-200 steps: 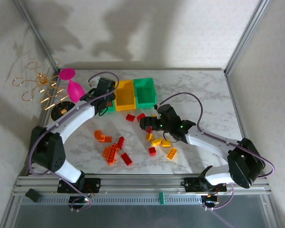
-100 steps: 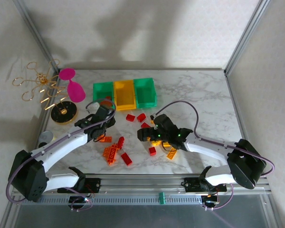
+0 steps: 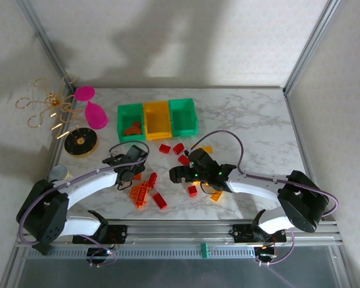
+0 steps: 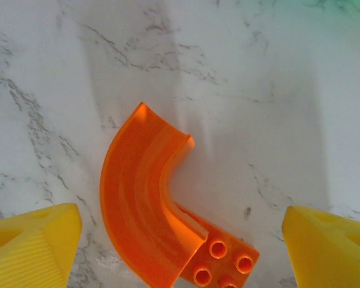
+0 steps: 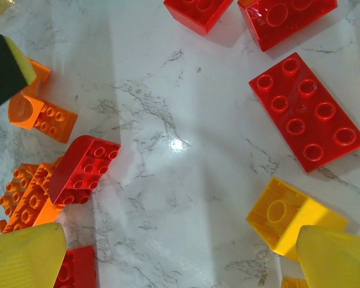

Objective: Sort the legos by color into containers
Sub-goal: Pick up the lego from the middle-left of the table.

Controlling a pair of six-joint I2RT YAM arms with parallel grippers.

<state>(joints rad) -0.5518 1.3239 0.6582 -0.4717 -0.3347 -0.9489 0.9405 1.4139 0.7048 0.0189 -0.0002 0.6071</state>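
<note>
Marble table (image 3: 252, 120) first: three containers (image 3: 158, 103) sit in a row at the far centre, and the legos (image 3: 159, 201) lie scattered nearer, between the arms. The left gripper (image 3: 132, 171) hangs low with its fingers spread wide and nothing clamped, straddling the orange arched brick (image 4: 132, 210) at the left of the scatter. The right gripper (image 3: 175, 175) is likewise spread and empty over the middle bricks, a yellow brick (image 5: 291, 219) by one finger. That arch looks light, rigid and glossy, so the curve could slip. The flat sides of its studded foot look the surer hold.
</note>
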